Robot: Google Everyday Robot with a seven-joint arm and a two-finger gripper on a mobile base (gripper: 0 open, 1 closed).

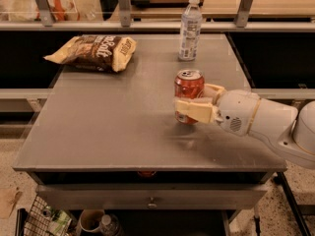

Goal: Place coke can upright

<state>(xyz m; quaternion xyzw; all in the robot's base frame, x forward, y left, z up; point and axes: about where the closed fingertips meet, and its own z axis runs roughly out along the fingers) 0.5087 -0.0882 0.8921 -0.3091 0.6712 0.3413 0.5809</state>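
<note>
One coke can (189, 85) is seen standing upright on a grey table (108, 127), silver top and pull tab facing up. The can is clasped by the gripper (193, 102), whose two pale fingers (194, 111) are closed against it: one is laid across the lower front of the can, the other is partly seen behind the can's right side. Whether the can's base rests fully on the tabletop cannot be told. A white robot arm (256, 119) is extended to the gripper from the right of the can. Behind the can, well apart from it, a clear water bottle (190, 28) with a white cap is stood upright near the table's far edge. Behind and to the left of the can, also well apart, a chip bag (96, 52) is laid flat. Below the can, under the tabletop, a drawer (151, 199) with a small knob is fitted. Further down and to the left of the can, a wire basket (44, 220) is set on the floor.
</note>
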